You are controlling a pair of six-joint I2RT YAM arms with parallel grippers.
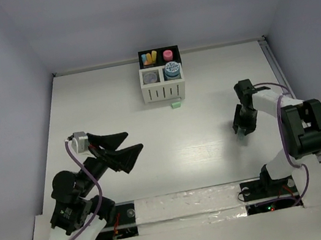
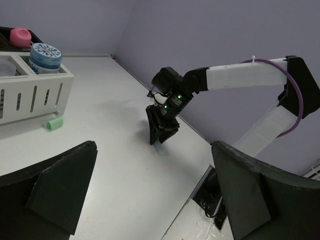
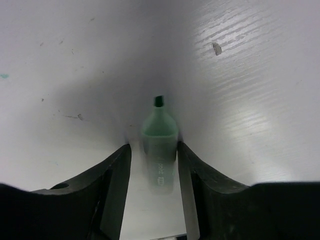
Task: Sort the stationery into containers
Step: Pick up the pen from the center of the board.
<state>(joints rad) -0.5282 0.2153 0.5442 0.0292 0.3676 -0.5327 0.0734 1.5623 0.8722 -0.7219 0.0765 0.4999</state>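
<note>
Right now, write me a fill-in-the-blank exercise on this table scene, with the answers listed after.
1. The right end effector straddles a marker coloured ___.
2. The left end effector hangs above the table with its jaws wide ___.
3. The blue-white roll sits in a ___ compartment of the organiser.
4. The pink item stands in a ___ compartment.

Missing words: green; open; white; black.

The organiser [image 1: 163,91] is white and slatted in front, black behind. The roll [image 1: 171,69] is blue with white bands. There are yellow and orange stubs [image 1: 150,57], a pink stub [image 1: 167,54], a green stub [image 1: 176,104], a pale green, dark-tipped marker [image 3: 159,135] and a white tabletop [image 1: 114,103].
</note>
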